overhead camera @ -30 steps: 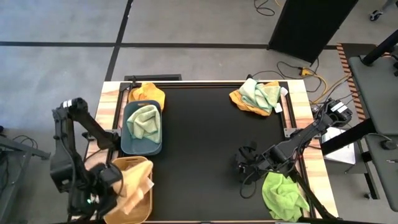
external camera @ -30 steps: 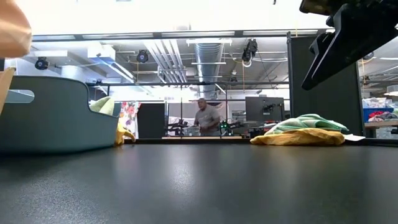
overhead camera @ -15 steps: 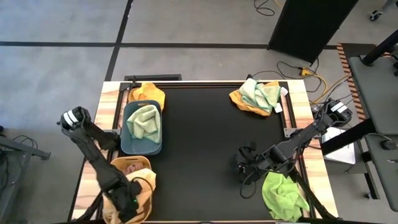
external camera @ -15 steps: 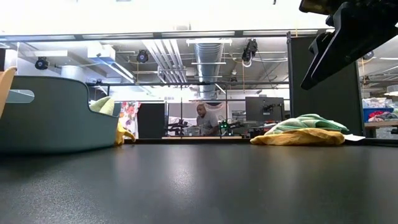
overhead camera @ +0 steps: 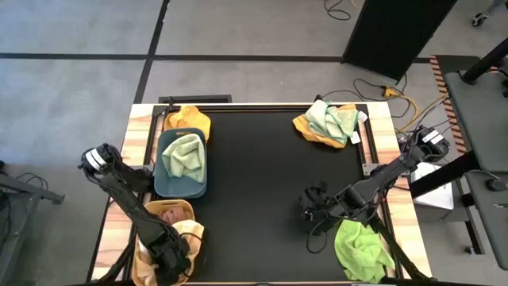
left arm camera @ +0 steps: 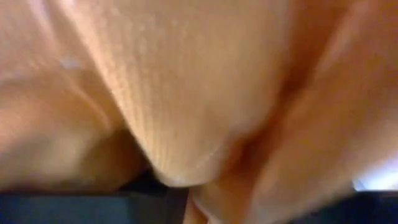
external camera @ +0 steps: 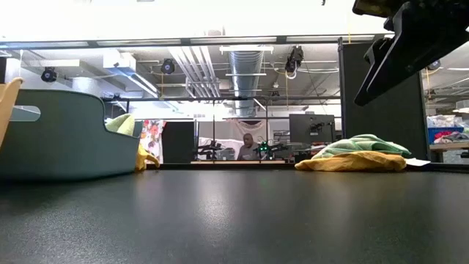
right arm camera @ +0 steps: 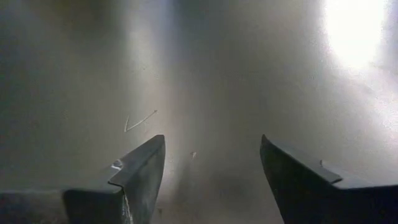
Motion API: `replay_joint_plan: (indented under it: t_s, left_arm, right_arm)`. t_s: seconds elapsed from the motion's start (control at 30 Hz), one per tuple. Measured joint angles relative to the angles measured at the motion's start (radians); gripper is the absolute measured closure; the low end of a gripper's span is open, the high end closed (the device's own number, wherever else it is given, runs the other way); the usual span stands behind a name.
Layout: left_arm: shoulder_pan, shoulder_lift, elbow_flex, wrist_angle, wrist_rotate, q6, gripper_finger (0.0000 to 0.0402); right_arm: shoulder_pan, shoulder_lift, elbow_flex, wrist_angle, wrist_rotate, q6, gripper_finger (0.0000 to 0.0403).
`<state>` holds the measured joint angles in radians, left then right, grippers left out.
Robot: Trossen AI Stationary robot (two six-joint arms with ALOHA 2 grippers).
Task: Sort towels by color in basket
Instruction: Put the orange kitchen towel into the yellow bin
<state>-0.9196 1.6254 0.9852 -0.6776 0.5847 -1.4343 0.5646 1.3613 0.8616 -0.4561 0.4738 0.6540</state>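
left gripper (overhead camera: 171,253) reached down into tan basket (overhead camera: 144,215), deeper than before, fingers unclear | right gripper (overhead camera: 311,208) fingers spread, unmoved

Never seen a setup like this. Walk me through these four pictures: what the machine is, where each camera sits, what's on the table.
Two dark robot arms work at a black table. One camera looks straight down, one sits at tabletop height, and one rides each wrist.

The left gripper is down in the tan basket among peach towels, which fill its wrist view; whether it grips one can't be seen. The right gripper hangs over bare tabletop, jaws apart and empty, beside a lime towel.

A grey-blue basket holds a mint towel. A mustard towel lies behind it, and a mixed towel pile sits in the far right corner.
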Motion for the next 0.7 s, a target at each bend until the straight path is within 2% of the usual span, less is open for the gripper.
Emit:
replay_joint_plan:
  t_s: [0.1,0.17,0.3,0.37,0.5,0.6,0.7]
  left_arm:
    - [-0.006,-0.043,0.057,-0.016,-0.031,-0.005,0.0235]
    - [-0.008,-0.069,0.107,-0.051,-0.088,-0.005,0.0228]
    - [-0.007,-0.106,0.233,-0.237,-0.302,0.012,0.0225]
    - [-0.006,-0.106,0.292,-0.326,-0.374,0.035,0.0224]
    - [-0.006,-0.098,0.356,-0.339,-0.57,0.157,0.0225]
    - [-0.004,-0.083,0.347,-0.274,-0.594,0.237,0.0238]
    - [-0.004,-0.075,0.288,-0.192,-0.568,0.271,0.0268]
  right_arm:
    - [0.0,0.0,0.0,0.0,0.0,0.0,0.0146]
    - [0.0,0.0,0.0,0.001,0.0,0.0,0.0144]
    - [0.0,0.0,0.0,0.001,0.016,0.0,0.0147]
    - [0.0,0.0,0.0,0.001,0.025,0.0,0.015]
    - [0.0,0.0,0.0,0.001,0.026,0.0,0.015]
    - [0.0,0.0,0.0,0.0,0.027,0.0,0.0144]
    - [0.0,0.0,0.0,0.0,0.027,0.0,0.0139]
